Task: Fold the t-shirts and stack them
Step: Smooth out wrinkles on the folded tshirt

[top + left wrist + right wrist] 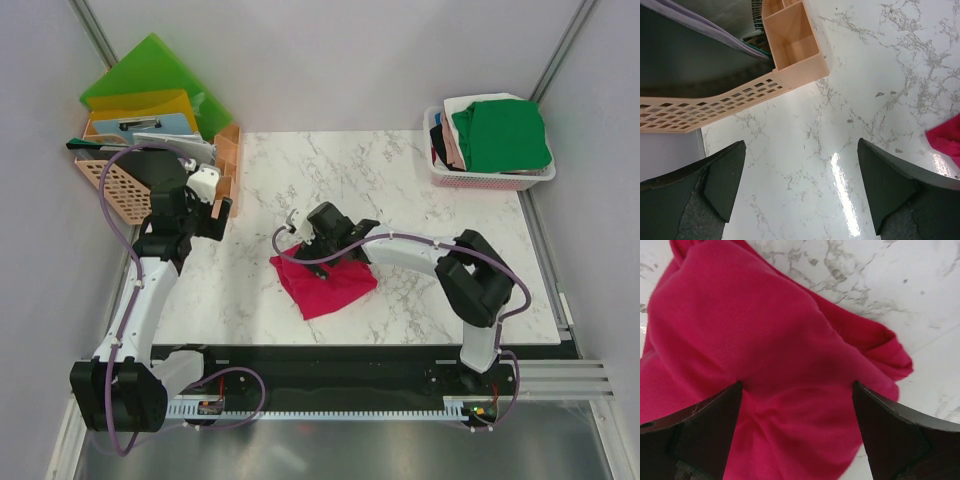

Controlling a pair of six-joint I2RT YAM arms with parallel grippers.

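Observation:
A crimson-pink t-shirt [325,284] lies bunched and partly folded near the middle of the marble table. My right gripper [312,242] is open, low over its far edge; in the right wrist view the cloth [765,340] fills the space between the spread fingertips [715,410], which press into it. My left gripper [212,205] is open and empty over bare marble at the left; a corner of the shirt [947,140] shows at the right edge of its view. Folded green [500,135], white, beige-pink and black t-shirts sit in a pink basket [490,180] at the far right.
A peach plastic desk organiser [115,185] with green [150,70] and yellow folders stands at the far left, close to my left gripper; its perforated wall [715,102] shows in the left wrist view. Grey walls enclose the table.

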